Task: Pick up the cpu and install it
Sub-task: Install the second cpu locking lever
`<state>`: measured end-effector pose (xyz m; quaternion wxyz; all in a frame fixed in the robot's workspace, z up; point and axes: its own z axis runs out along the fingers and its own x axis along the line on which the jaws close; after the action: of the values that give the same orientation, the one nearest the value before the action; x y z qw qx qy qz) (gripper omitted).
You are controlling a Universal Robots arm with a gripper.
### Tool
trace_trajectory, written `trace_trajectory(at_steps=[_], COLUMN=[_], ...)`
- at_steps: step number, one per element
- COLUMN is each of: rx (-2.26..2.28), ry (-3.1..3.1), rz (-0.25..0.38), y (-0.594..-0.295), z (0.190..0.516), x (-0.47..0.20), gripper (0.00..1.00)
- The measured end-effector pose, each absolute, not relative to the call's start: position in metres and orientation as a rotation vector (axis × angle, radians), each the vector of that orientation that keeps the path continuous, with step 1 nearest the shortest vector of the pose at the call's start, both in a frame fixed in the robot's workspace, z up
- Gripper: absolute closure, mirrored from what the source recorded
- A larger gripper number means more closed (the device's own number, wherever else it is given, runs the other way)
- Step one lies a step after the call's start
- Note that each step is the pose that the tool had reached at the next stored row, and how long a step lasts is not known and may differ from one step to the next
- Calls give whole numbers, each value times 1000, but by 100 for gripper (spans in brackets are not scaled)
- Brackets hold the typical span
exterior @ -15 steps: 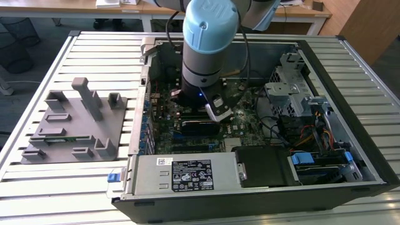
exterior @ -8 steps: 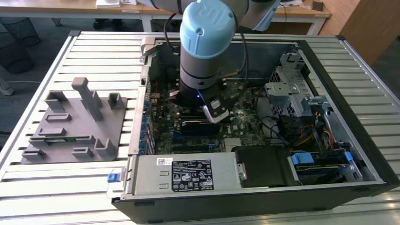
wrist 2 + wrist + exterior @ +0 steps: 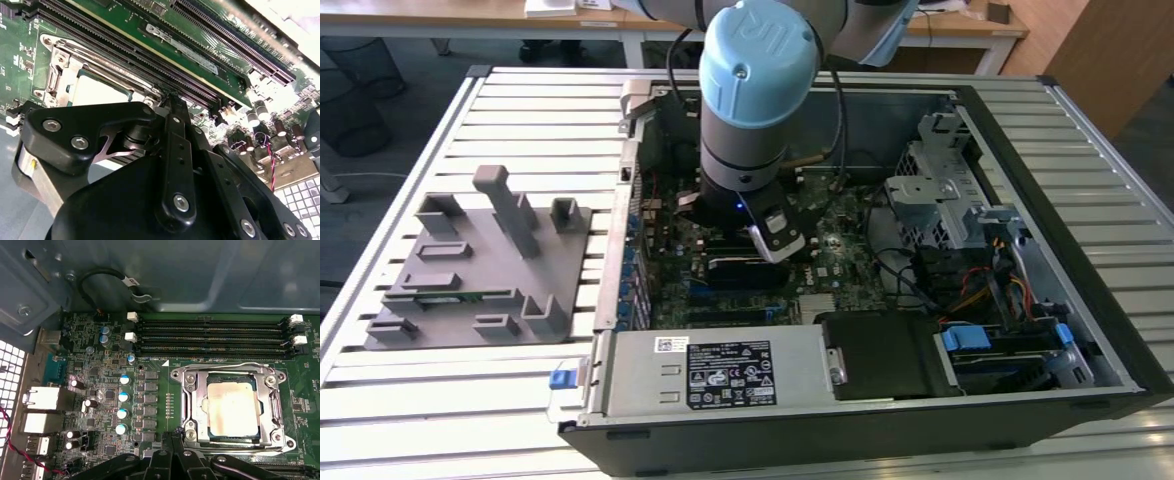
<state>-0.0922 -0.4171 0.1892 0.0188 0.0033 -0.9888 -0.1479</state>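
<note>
The cpu [image 3: 232, 407], a flat square chip with a pale silvery top, lies inside the metal socket frame [image 3: 187, 405] on the green motherboard. It shows in both wrist views, and the socket [image 3: 55, 75] surrounds the cpu [image 3: 97, 90]. My gripper [image 3: 172, 440] hangs just off one edge of the socket with its black fingers drawn together and nothing between them. Its tip [image 3: 172, 97] sits beside the socket corner, apart from the chip. In the exterior view the arm reaches down into the open computer case, the gripper [image 3: 767, 250] low over the board.
Long memory slots [image 3: 210, 335] run along one side of the socket. Upright capacitors [image 3: 122, 405] stand on another side. The case holds a power supply [image 3: 707, 365] and a drive cage [image 3: 947, 190]. A grey parts fixture [image 3: 467, 270] stands on the exterior view's left.
</note>
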Motion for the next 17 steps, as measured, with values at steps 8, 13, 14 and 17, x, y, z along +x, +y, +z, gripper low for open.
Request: trace_trajectory(at_steps=[8, 13, 14, 17], rx=[10, 10, 10, 11], ry=[-3070, -3070, -3070, -3072], rz=[-456, -457, -456, -456], y=[-415, -415, -415, -415], z=[189, 194, 194, 194], x=[-92, -92, -92, -92], gripper=[89, 89, 89, 89])
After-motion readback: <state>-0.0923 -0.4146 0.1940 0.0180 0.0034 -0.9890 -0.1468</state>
